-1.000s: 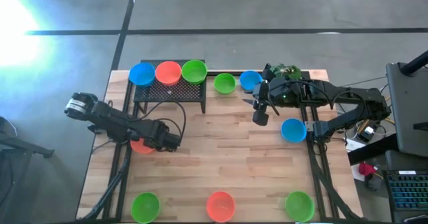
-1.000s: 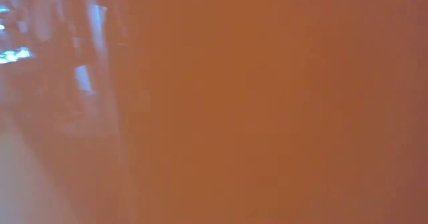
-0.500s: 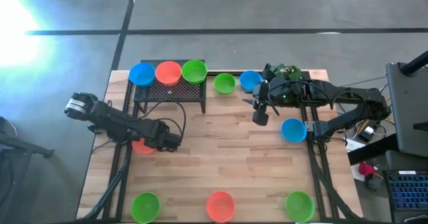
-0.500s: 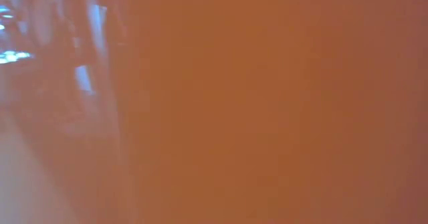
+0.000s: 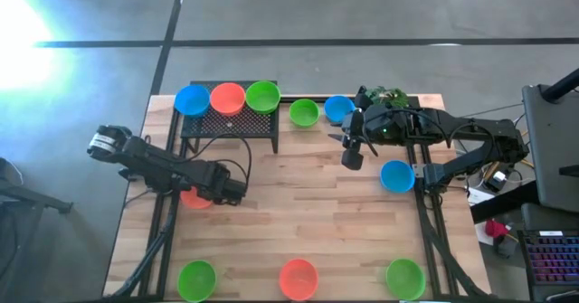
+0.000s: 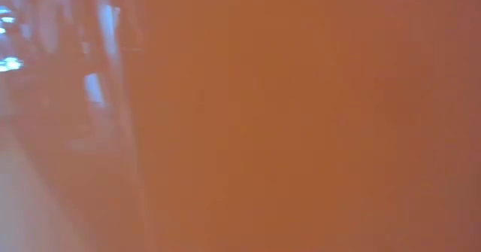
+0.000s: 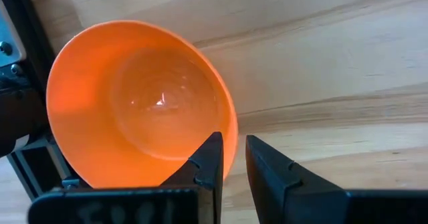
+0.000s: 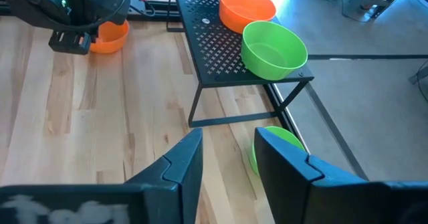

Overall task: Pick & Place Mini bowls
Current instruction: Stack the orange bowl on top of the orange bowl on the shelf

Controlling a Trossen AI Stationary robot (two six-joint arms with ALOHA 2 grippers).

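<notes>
At the rim of one orange-red bowl [image 7: 140, 103] near the table's left edge, the left gripper [image 7: 233, 158] holds its fingers parted. Ten mini bowls show: four green, three orange-red, three blue. The right gripper [image 5: 351, 151] hovers empty, fingers parted, beside the black stand [image 5: 232, 122].

Overhead camera looks straight down on the table [image 5: 298, 222]; the left wrist camera closely shows its orange bowl [image 7: 140, 103].

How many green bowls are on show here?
4. One green bowl sits on the black stand, one on the table right of it, and two at the near edge, at the left and right corners. Others may be hidden.
</notes>
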